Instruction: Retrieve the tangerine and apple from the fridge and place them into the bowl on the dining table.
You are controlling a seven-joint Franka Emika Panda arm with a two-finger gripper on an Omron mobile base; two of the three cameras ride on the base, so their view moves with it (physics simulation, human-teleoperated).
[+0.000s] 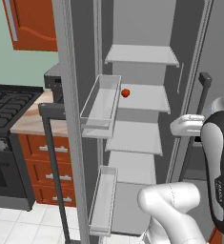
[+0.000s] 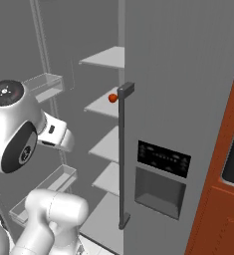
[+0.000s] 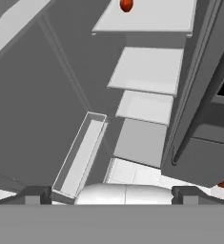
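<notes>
My gripper (image 3: pixel 111 194) is empty, with its two fingertips (image 3: pixel 36 194) wide apart, and it points into the open fridge (image 1: pixel 180 52). One small red-orange fruit (image 1: pixel 126 93), the apple or the tangerine, I cannot tell which, lies on the second white shelf (image 1: pixel 149 97), at its left side, well apart from my gripper.

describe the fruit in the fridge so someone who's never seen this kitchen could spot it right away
Start at the tall grey fridge with its left door swung open, and look at the stack of white inner shelves. On the second shelf from the top, near its left front edge, sits a small round red-orange fruit. It is the only coloured thing and the only item visible on these shelves.
</notes>
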